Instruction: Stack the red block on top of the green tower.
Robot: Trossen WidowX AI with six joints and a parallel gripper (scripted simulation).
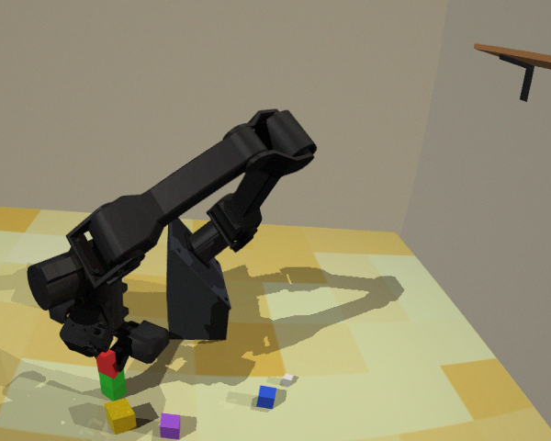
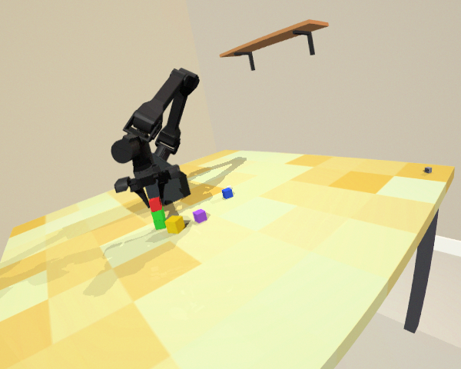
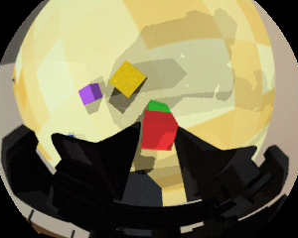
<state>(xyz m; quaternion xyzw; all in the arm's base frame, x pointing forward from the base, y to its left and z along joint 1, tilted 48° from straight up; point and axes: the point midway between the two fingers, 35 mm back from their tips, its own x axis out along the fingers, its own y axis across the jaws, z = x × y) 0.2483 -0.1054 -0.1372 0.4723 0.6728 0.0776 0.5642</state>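
The red block sits on top of the green tower, with no gap visible between them. The tower is two green blocks high and stands upright. My gripper points down around the red block, slightly open, with a fingertip close on each side. In the wrist view a narrow strip of table shows between the block and the left finger. Any slight contact with the right finger cannot be told. The red block hides most of the tower in the wrist view.
A yellow block stands close beside the tower. A purple block lies beyond it. A blue block and a small white cube are farther off. A shelf hangs on the wall.
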